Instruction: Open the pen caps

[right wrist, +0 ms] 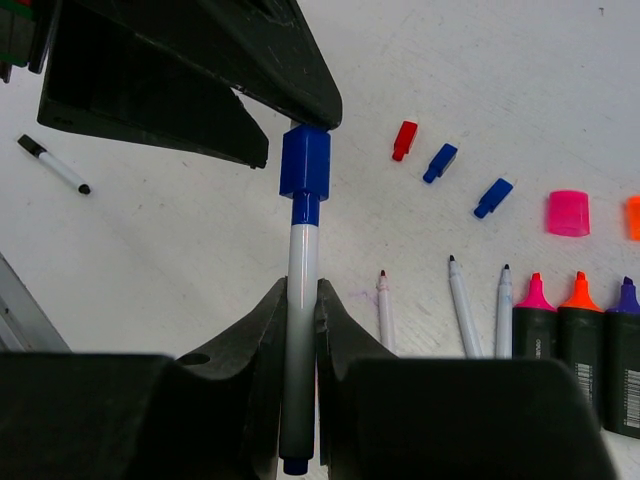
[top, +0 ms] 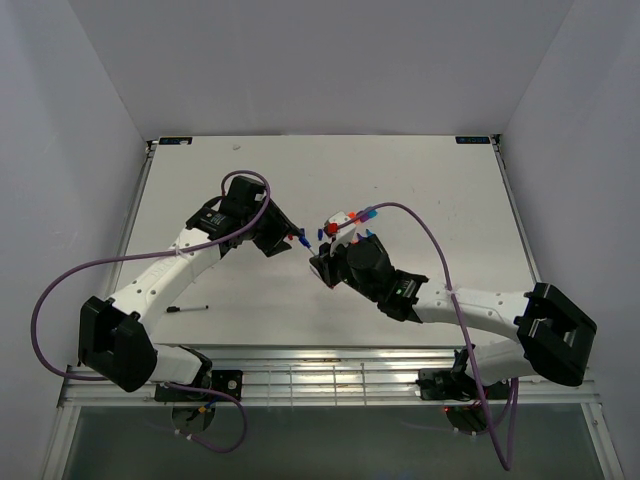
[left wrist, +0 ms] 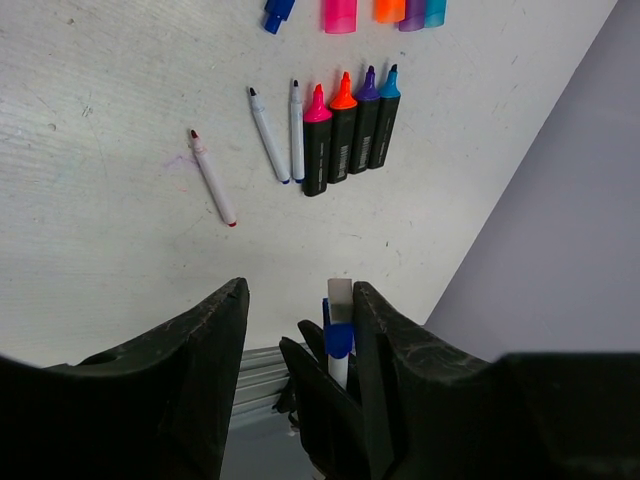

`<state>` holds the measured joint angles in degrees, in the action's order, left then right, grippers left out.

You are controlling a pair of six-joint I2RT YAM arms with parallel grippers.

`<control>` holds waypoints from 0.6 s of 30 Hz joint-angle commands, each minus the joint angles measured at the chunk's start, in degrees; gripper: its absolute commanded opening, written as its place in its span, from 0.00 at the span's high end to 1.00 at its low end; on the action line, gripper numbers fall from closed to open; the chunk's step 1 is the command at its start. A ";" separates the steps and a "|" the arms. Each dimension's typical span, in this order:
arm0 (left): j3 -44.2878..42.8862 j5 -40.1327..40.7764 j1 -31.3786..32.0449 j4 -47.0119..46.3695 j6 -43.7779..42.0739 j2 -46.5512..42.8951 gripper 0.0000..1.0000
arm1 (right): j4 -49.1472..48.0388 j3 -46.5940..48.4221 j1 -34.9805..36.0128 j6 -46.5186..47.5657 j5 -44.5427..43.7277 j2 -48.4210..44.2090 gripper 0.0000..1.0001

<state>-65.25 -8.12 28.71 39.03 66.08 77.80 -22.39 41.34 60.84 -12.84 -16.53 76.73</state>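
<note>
blue cap [right wrist: 305, 162] sits between parted left fingers [left wrist: 400, 375]; right fingers [right wrist: 245, 345] clamp its pen [right wrist: 300, 290].

Matt, slightly grainy black plastic on the fingers of the right gripper [right wrist: 300, 290] and of the left gripper [left wrist: 300, 290] alike. Clamped between the right jaws, smooth white plastic of the thin pen [right wrist: 302, 260], ending in a blue cap [right wrist: 305, 165] of glossy hard plastic. Beyond both pairs of jaws, a matt white table top [left wrist: 100, 220], finely scratched and faintly smudged, with a pink cap [right wrist: 567, 213] of translucent plastic and satin black plastic marker bodies [left wrist: 345, 145].
</note>
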 commanded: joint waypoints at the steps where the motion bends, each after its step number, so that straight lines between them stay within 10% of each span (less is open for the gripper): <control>1: -1.63 -2.69 0.65 1.23 1.33 -0.90 0.43 | -8.28 -0.29 0.95 1.50 0.45 -2.20 0.92; 18: -2.95 -2.08 0.65 2.02 1.50 -0.89 0.43 | -8.72 0.23 1.65 2.65 -0.25 -1.94 0.92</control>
<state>-65.73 -10.13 29.21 40.29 66.92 77.89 -28.23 40.36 62.28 -11.29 -15.92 75.81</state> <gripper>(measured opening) 0.574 0.174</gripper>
